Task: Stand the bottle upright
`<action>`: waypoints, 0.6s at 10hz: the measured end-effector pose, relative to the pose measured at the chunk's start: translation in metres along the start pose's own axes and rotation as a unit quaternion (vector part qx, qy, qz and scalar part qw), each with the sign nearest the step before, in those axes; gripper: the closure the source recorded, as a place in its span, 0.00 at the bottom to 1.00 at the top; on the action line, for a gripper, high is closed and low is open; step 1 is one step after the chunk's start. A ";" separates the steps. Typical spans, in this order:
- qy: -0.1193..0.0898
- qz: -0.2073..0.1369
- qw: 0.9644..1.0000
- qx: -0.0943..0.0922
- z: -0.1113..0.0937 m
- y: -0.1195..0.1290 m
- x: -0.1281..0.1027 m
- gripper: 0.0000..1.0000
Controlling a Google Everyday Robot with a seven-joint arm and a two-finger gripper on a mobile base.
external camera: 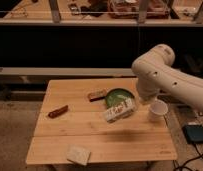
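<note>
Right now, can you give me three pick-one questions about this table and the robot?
1. Where is the small white cup?
A. on the wooden table, right side
B. on the floor
C. on the shelf behind

2. What colour is the round bowl?
A. red
B. green
C. blue

3. How is the whitish labelled bottle?
A. standing upright
B. slanting, its right end in the gripper
C. inside the cup

Answers:
1 A, the cup stands near the table's right edge.
2 B, the bowl's inside is green.
3 B, the shut gripper, below the white arm, holds the bottle tilted in front of the bowl.
</note>
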 end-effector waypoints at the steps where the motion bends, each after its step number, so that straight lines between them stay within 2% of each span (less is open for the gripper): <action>1: -0.009 0.008 1.000 -0.008 -0.004 0.003 0.003 1.00; 4: -0.033 0.028 0.999 -0.019 0.011 0.005 0.008 1.00; 6: -0.036 0.031 0.999 -0.019 0.011 0.006 0.008 1.00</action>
